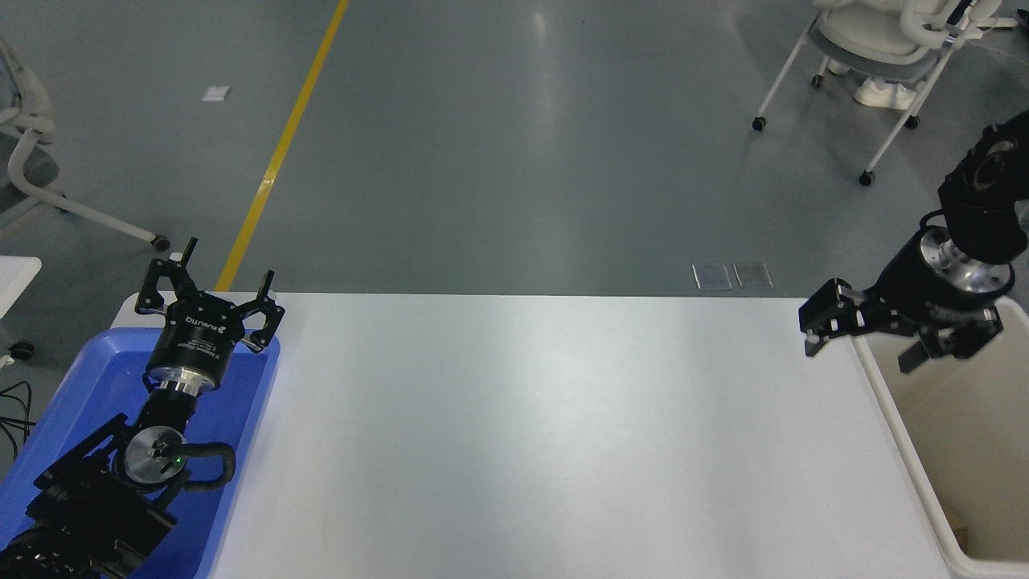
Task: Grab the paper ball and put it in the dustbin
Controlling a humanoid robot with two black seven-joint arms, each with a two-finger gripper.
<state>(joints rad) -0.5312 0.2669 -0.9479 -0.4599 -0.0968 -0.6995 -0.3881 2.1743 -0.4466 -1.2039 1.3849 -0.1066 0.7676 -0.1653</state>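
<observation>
The dustbin [977,450], an off-white deep bin, stands against the table's right edge. My right gripper [864,352] hangs open and empty over the bin's far left rim, its fingers spread wide and pointing down. The paper ball is not on the table. A small tan patch [955,524] low in the bin by its left wall is too small to identify. My left gripper [211,283] is parked open over the far end of the blue tray [76,378] at the lower left.
The white table [530,434] spans the middle of the view. Beyond it lies grey floor with a yellow line [281,145]. A wheeled white chair [876,48] stands at the top right, another chair's base [48,193] at the left.
</observation>
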